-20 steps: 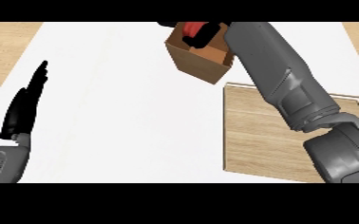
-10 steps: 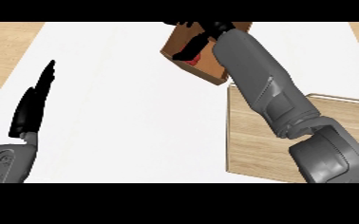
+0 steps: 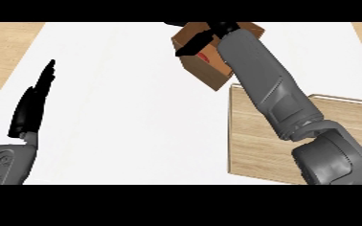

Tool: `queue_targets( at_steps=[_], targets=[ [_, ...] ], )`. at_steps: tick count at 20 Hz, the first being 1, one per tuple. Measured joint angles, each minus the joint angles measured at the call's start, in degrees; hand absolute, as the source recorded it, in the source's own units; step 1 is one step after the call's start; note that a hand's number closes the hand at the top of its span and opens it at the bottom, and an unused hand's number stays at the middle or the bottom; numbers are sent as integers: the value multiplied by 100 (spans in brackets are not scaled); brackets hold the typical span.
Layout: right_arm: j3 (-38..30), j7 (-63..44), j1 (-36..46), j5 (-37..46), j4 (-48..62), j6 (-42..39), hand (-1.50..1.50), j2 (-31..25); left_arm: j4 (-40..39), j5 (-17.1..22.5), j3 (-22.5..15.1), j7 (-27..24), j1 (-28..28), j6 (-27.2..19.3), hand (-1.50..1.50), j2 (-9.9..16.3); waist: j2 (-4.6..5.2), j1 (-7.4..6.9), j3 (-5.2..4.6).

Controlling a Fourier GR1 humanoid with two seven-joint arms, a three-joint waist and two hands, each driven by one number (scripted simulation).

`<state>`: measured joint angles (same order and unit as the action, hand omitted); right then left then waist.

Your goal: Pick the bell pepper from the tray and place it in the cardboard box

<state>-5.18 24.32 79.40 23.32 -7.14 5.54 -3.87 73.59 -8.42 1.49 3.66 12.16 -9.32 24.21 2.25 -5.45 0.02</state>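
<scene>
The brown cardboard box (image 3: 210, 73) stands at the far middle of the white counter, tilted in the view. A patch of the red bell pepper (image 3: 204, 56) shows inside it, below my right hand (image 3: 196, 42). That hand hangs over the box's opening with its fingers spread and open, apart from the pepper. Its grey forearm hides the right part of the box. The wooden tray (image 3: 259, 139) lies at the near right, partly under that arm. My left hand (image 3: 32, 106) rests open at the left edge, fingers up.
The white counter top (image 3: 127, 100) stretches between the two arms. A strip of wood-coloured surface (image 3: 16, 43) shows beyond its far left edge.
A second ago the right hand held the red pepper above the box. The pepper has since gone down into the box and the fingers have spread off it. The left hand barely moved.
</scene>
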Motion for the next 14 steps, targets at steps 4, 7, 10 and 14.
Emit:
queue_targets(
  at_steps=[4,7,10,14],
  targets=[
    [-444,228,-55,-416,-105,-66,-150,-217,-20,-1,9,-88,-75,-9,0,-41,-1,25,0],
    [-723,405,-105,-677,-131,-315,-150,-495,-33,-5,39,-80,-35,-13,0,-34,3,40,2],
    [-901,533,-190,-838,-104,-688,-150,-837,-15,-17,52,-42,-21,-11,0,-27,-3,61,4],
    [-1100,513,-227,-999,-46,-1071,-150,-1400,83,-46,25,-61,-126,-24,0,-56,6,27,6]
  ],
)
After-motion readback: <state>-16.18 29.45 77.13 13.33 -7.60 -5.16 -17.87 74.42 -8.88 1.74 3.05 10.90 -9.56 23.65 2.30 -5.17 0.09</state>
